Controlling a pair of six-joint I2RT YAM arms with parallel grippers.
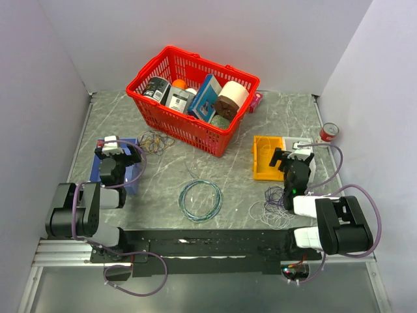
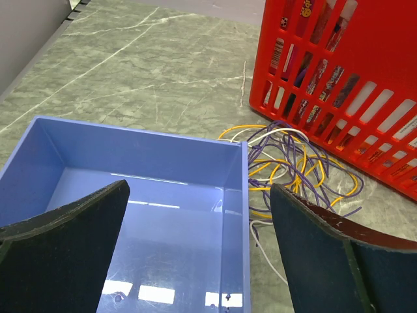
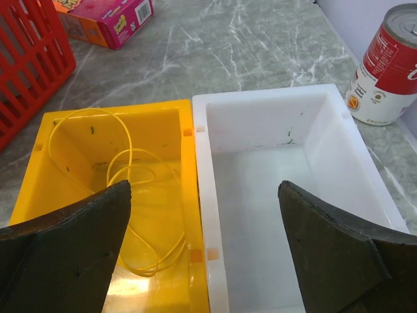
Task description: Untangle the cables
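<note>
1. Nearest the arms' bases, one scribble of cables [image 1: 272, 210], purple and white loops, lies on the table just beside the right arm's forearm. Nothing grips it.
2. Further left sits a neat teal ring of cable [image 1: 200, 200], lying alone and well apart from both messes; I'd leave it be.
3. The right gripper [image 3: 205, 189] hovers with its fingers spread wide and nothing between them, straddling the seam where the yellow bin [image 3: 111, 112] touches the white bin [image 3: 273, 98]. One thin yellow wire [image 3: 130, 152] is coiled loose in the yellow bin.
4. The left gripper [image 2: 199, 195] is spread wide too, holding nothing, hanging over the blue bin [image 2: 143, 134].
5. Just past that bin's far corner lies the second tangle [image 2: 293, 166]: yellow, purple and white strands crossing one another, pushed up against the foot of the red basket [image 1: 176, 127].
6. My read: no strand is taken yet, so a pick comes next. To do it well, go for one outer loop that stands free of the others, pinch only that colour, and lift slowly so it slides out. Let the other arm pin the rest down.
7. Watch the basket wall: a strand could snag there.
</note>
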